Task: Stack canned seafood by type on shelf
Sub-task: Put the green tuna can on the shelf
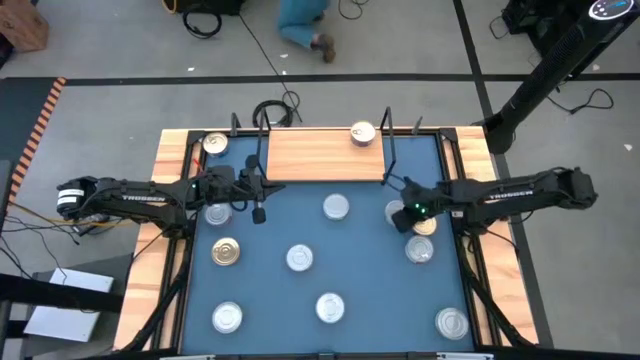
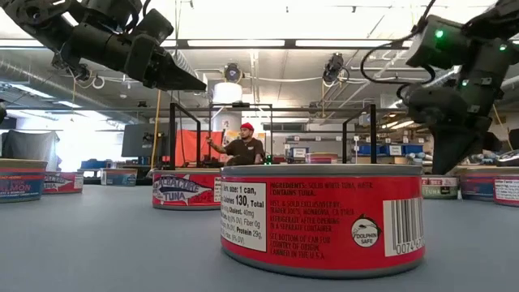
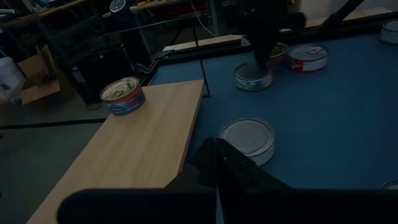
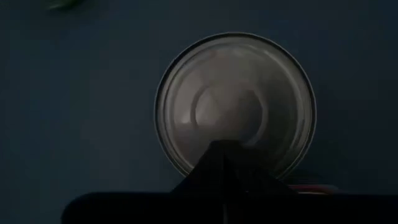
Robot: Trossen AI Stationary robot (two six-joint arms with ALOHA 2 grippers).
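**Lining up on a tin beside the shelf**

Hovering right above a silver tin (image 4: 235, 106) just off the shelf (image 1: 322, 155), the right gripper (image 4: 227, 152) is clenched with nothing in it, so it should open first. Left gripper (image 3: 217, 163) is also clenched and empty at the shelf's other end. One tin (image 1: 362, 133) sits on the shelf, the others across the blue table (image 1: 370, 260); workshop behind, a person (image 2: 243, 146) standing.

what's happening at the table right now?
Two arms are sorting tins onto the wooden shelf. One can sits on it; the others lie scattered on the blue table. The right hand, shut and empty, hangs directly above a silver-lidded can. The left hand, also shut, holds nothing near the shelf's left end.
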